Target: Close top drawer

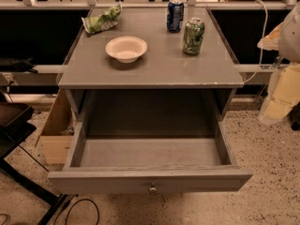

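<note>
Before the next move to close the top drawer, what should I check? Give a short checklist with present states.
1. top drawer pulled far out, ready to close: ok.
2. Drawer inside has nothing that sticks up: ok.
3. knob and front free to push: ok.
4. blue can and green can upright on the cabinet top: ok.
5. pincer placed at the front: not yet, it is off to the right.

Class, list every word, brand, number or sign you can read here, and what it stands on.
No text is readable.
blue can: print too blurred.
green can: print too blurred.
green bag: print too blurred.
top drawer and bowl: no text.
end effector: no text.
</note>
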`<state>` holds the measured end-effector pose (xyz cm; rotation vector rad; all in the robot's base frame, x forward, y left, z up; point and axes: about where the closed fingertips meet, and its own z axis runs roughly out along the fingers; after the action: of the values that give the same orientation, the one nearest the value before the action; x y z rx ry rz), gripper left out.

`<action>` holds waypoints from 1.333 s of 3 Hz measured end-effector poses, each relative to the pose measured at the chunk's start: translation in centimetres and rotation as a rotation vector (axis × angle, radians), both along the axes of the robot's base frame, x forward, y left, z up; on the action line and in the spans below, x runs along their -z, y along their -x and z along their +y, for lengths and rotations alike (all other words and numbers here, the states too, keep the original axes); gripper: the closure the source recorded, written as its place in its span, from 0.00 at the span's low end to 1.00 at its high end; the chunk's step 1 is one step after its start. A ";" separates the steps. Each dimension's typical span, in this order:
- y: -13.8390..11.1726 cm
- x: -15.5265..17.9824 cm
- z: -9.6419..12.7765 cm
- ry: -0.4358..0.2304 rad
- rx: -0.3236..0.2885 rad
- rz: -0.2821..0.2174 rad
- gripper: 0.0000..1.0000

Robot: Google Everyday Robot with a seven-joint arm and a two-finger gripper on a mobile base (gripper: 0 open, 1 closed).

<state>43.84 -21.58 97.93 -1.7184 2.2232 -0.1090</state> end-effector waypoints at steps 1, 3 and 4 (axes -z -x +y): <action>0.0 0.0 0.0 0.000 0.000 0.000 0.00; 0.1 5.1 -0.2 -0.035 -0.010 0.046 0.00; 2.3 9.3 -1.1 -0.044 0.009 0.079 0.00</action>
<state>41.55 -22.70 88.62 -1.7179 2.2715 0.0053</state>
